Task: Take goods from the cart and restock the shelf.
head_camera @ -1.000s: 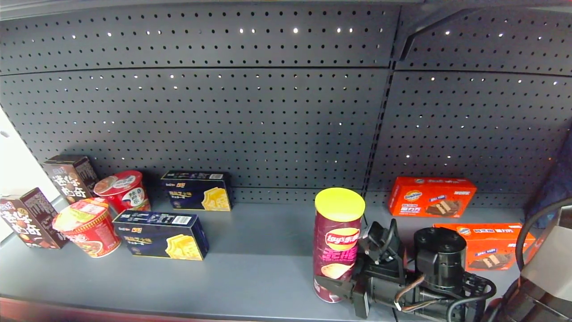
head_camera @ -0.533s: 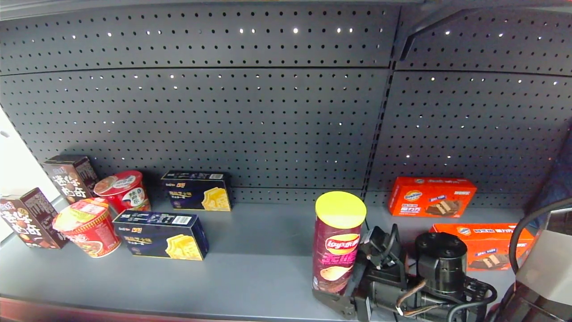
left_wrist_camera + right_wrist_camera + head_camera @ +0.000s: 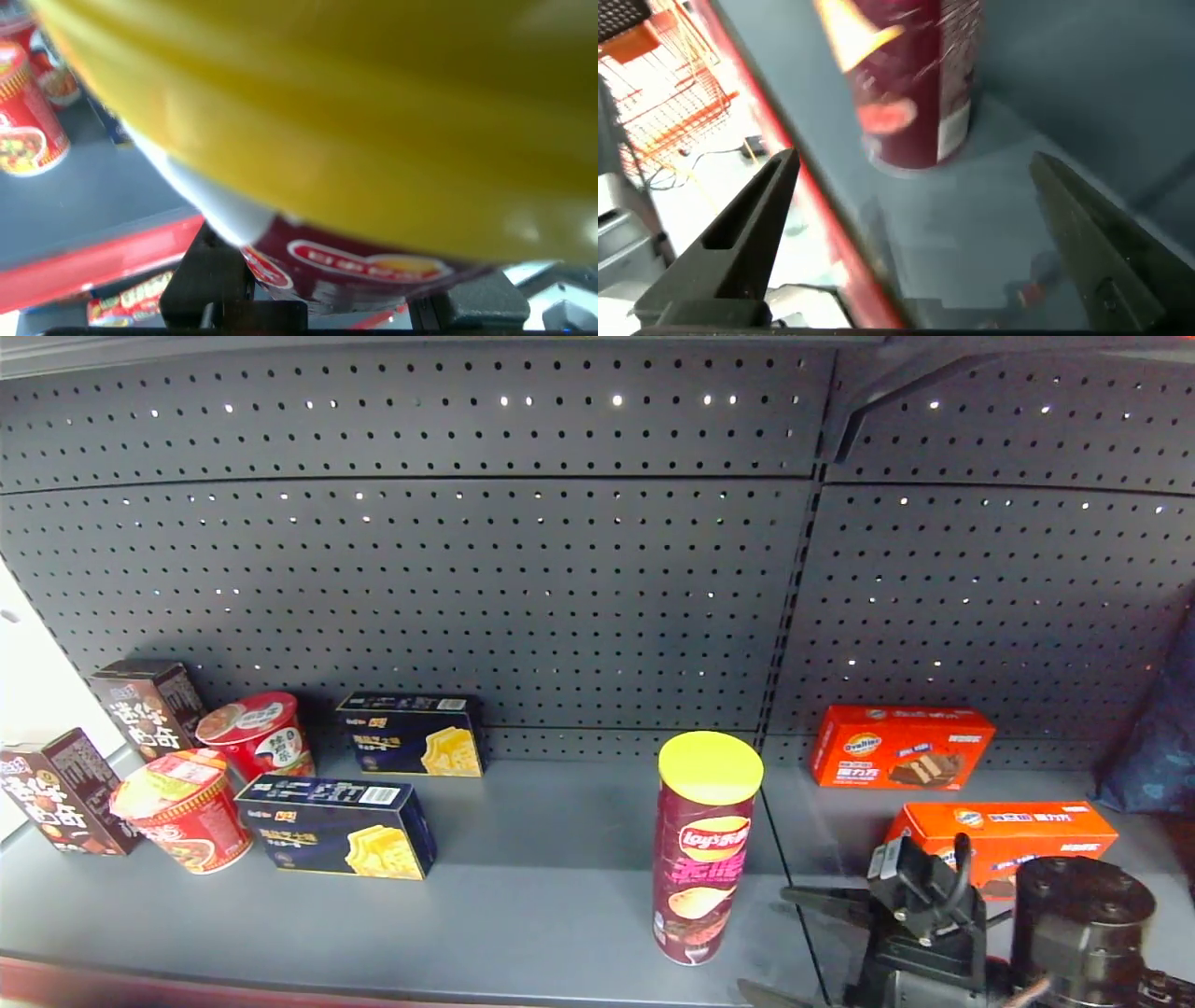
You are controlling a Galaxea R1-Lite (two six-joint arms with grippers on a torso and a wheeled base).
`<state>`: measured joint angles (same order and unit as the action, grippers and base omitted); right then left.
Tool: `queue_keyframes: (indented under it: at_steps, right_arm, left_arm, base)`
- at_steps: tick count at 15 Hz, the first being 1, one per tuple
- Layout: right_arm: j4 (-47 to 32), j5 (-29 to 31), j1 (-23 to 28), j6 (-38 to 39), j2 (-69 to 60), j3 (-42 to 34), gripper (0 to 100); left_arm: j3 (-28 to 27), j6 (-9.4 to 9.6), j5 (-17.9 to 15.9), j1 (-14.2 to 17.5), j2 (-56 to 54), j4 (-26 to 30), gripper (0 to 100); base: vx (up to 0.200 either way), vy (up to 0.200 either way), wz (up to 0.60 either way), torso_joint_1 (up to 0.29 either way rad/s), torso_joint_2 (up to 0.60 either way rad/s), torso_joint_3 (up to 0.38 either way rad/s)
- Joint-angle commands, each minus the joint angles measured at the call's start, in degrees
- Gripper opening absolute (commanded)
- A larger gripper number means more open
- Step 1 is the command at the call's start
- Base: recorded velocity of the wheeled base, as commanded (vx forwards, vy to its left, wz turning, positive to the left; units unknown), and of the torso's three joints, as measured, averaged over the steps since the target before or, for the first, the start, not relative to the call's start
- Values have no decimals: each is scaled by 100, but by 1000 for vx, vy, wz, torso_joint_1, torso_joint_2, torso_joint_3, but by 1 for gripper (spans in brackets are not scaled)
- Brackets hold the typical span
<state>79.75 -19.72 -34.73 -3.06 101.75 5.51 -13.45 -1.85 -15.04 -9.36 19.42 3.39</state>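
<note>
A purple cylindrical chip can with a yellow plastic lid [image 3: 705, 859] stands upright on the grey metal shelf [image 3: 541, 896], low and centre in the head view, near the front edge. The right gripper [image 3: 764, 938] sits at the lower right, just beside the can but apart from it, its two dark fingers spread wide with nothing between them. The left gripper [image 3: 346, 289] is clamped around a second yellow-lidded can [image 3: 355, 121]. Two orange cardboard boxes [image 3: 901, 747] lie at the right of the shelf. Dark blue boxes [image 3: 336, 826], red noodle cups [image 3: 182, 807] and brown cartons [image 3: 56, 793] stand at the left. An orange wire cart [image 3: 663, 84] shows in the upper left of the right wrist view.
</note>
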Motion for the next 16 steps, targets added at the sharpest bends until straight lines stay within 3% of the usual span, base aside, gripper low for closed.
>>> queue_keyframes:
  at_steps: [1, 4, 5, 7, 8, 10, 12, 16]
  right_arm:
    - [-47, 223, 81, -2, -833, -314, 100]
    - [-311, 1173, -16, -54, -1378, -410, 100]
    - [-627, 1436, -78, -177, -1800, -384, 100]
    - [-1278, 1595, -86, -327, -2511, -322, 100]
    - [-1436, 1638, -86, -336, -2643, -305, 100]
    - [-3572, 2043, -95, -336, -4181, -6, 100]
    - [-5048, 2183, -51, -274, -5201, 310, 100]
    - [-5980, 2623, -16, -274, -6484, 196, 100]
  left_arm:
    - [-123, 1, -7, -4, -79, 57, 0]
    - [-650, 89, -51, -22, 80, 48, 0]
    - [-1160, 185, -130, -39, 484, 30, 0]
    - [-1881, 177, -579, -118, 1064, 39, 0]
    - [-1934, 177, -649, -118, 1152, 39, 0]
    - [-1978, 194, -1308, -118, 1802, 4, 0]
    - [-2004, 212, -1537, -136, 2461, -119, 0]
    - [-1916, 177, -1721, -628, 3894, -1631, 0]
  base:
    - [0, 0, 0, 0, 0, 0]
    - [0, 0, 0, 0, 0, 0]
    - [0, 0, 0, 0, 0, 0]
    - [0, 0, 0, 0, 0, 0]
    - [0, 0, 0, 0, 0, 0]
    - [0, 0, 0, 0, 0, 0]
    - [0, 0, 0, 0, 0, 0]
    - [0, 0, 0, 0, 0, 0]
